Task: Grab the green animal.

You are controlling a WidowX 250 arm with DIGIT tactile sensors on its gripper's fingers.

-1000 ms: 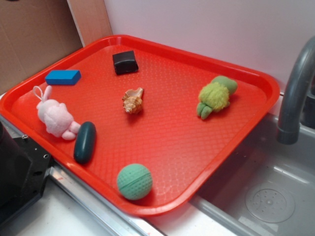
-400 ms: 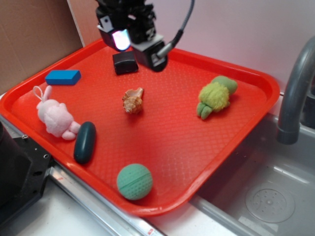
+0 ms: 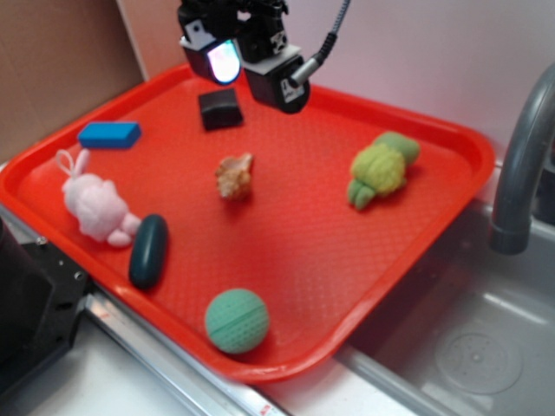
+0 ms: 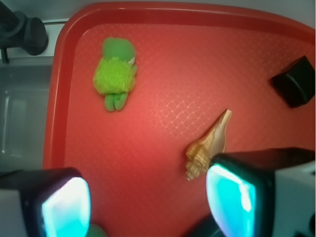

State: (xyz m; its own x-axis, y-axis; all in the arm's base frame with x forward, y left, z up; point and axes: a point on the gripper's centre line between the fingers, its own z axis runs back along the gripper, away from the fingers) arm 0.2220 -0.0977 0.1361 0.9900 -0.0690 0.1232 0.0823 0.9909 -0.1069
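Observation:
The green animal (image 3: 379, 169) is a fuzzy lime plush turtle with a darker green head and feet. It lies on the right side of the red tray (image 3: 468, 143). My gripper (image 3: 251, 74) hangs open above the tray's far middle, well to the left of the turtle and high off the surface. In the wrist view the green animal (image 4: 115, 76) lies at the upper left, far ahead of my gripper (image 4: 148, 205). The two glowing pads (image 4: 66, 207) stand wide apart with only bare tray (image 4: 54, 98) between them.
On the tray are a tan shell (image 3: 234, 175), a black block (image 3: 220, 110), a blue block (image 3: 109, 134), a pink bunny (image 3: 95, 206), a dark green oval (image 3: 148, 250) and a teal ball (image 3: 237, 320). A grey faucet (image 3: 520, 165) and a sink (image 3: 468, 338) lie to the right.
At first no gripper showed. It then came in from the top over the black block and has since shifted slightly right. The objects on the tray have not moved.

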